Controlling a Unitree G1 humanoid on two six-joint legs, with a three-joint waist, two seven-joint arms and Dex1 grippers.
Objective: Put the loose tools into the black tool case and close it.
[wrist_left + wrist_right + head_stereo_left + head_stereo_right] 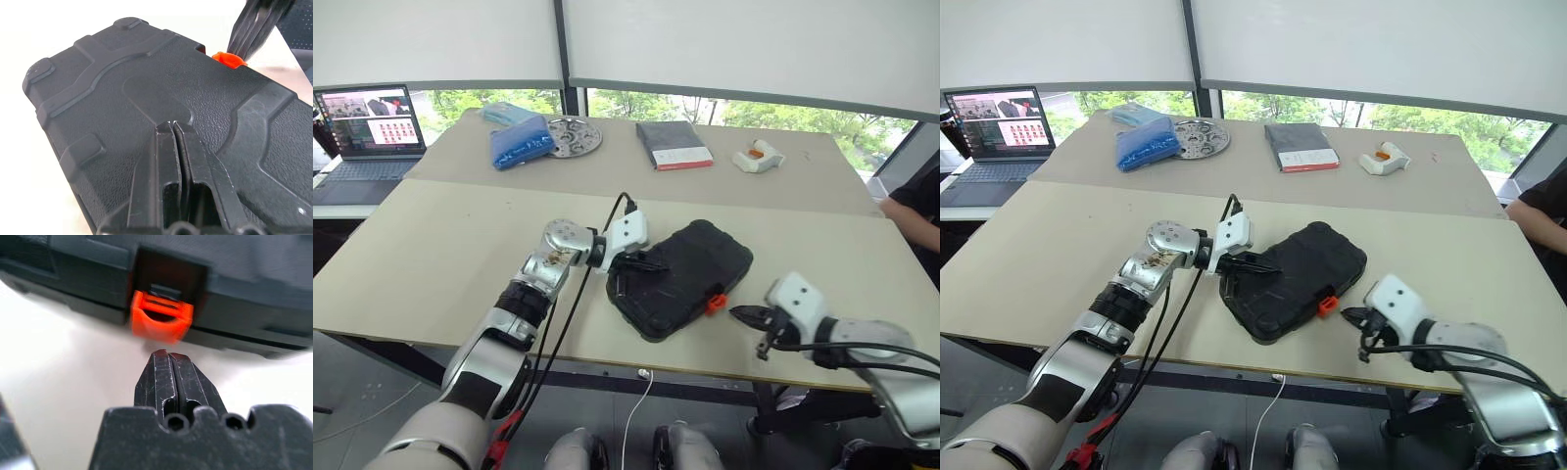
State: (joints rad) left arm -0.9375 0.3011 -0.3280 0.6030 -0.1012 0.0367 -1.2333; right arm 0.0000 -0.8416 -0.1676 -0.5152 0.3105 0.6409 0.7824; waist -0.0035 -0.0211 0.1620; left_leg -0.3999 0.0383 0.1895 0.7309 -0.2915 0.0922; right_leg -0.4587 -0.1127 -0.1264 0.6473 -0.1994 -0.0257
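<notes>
Near the table's front edge, the closed left gripper (173,126) presses the black tool case (680,277) lid while the closed, empty right gripper (167,355) aims at the orange latch (161,322), seemingly unfastened; a glancing push may slide the case instead.

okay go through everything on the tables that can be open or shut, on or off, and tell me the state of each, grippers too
black tool case: lid down, lying flat on the near table.
orange latch: sticking out from the case's front edge; whether it is fastened cannot be told.
left gripper: shut, fingertips resting on the case lid.
right gripper: shut, holding nothing, just short of the latch.
laptop: open, screen lit.
dark grey book: closed, on the far table.
</notes>
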